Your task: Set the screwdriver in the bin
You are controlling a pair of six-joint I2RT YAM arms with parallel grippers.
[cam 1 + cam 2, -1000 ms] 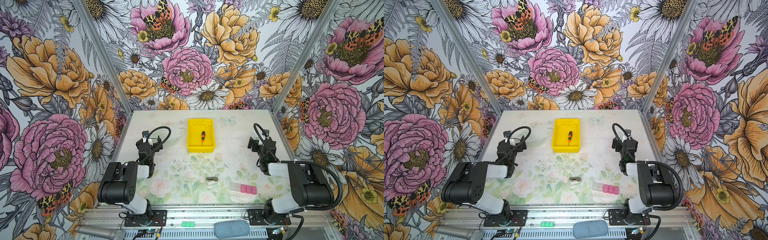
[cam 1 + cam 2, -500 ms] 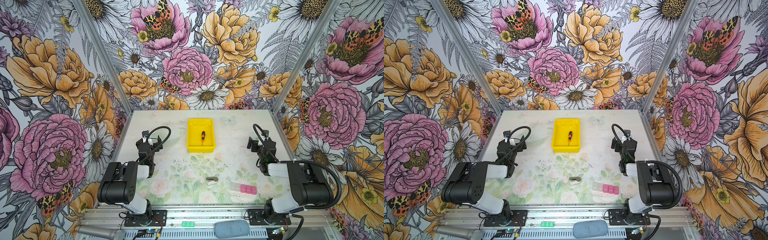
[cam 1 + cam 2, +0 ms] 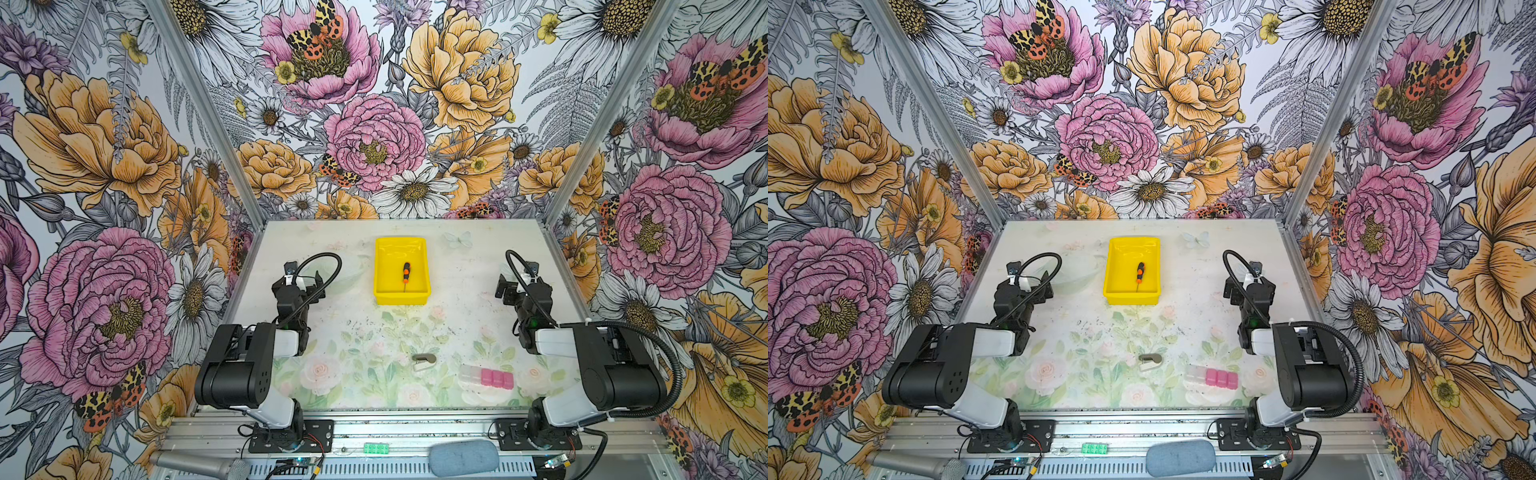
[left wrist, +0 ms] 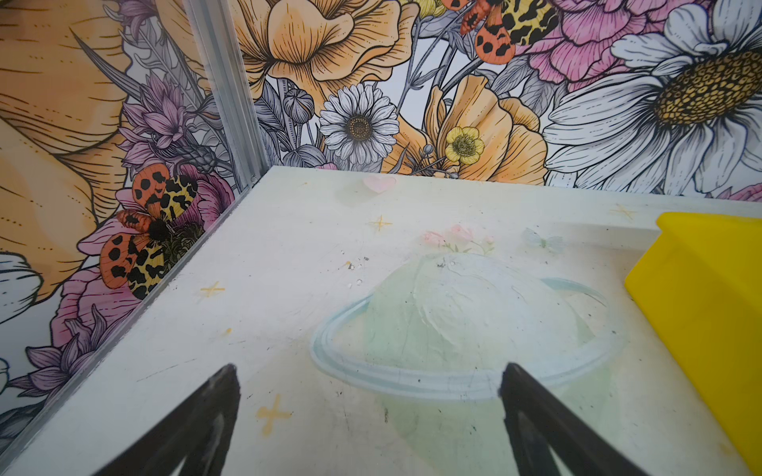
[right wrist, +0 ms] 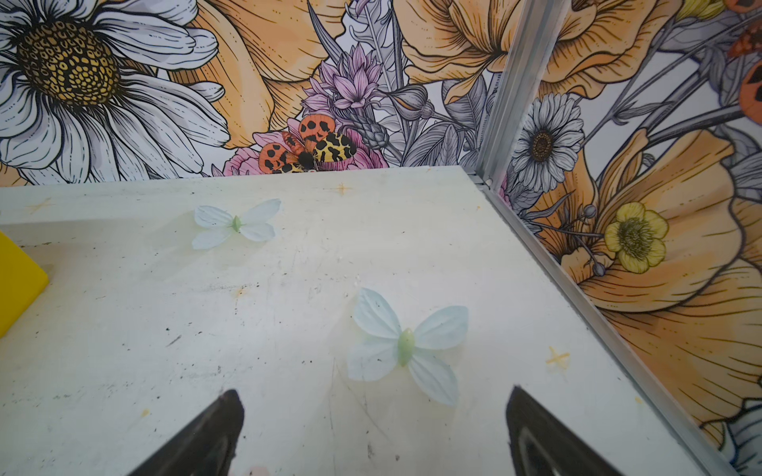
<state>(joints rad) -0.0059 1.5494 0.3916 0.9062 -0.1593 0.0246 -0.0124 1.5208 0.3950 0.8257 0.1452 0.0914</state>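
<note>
The bin (image 3: pixel 401 298) was bright yellow, the screwdriver (image 3: pixel 406 272) orange-and-black-handled. The table (image 3: pixel 465 316) was pale, printed with faded pastel flowers. The small boxes (image 3: pixel 486 377) were pink and clear. The walls (image 3: pixel 374 137) bore pink, orange and white blooms.

No legible text, label, brand, number or sign appears on any surface in these views; only printed flowers, moths and butterflies.

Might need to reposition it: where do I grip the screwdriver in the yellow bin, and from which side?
Probably the orange-and-black handle of the screwdriver, from straight above, jaws closing across it. It lies flat on the bin floor, handle toward the back; the shaft is thin, and the raised rim blocks a side approach.
</note>
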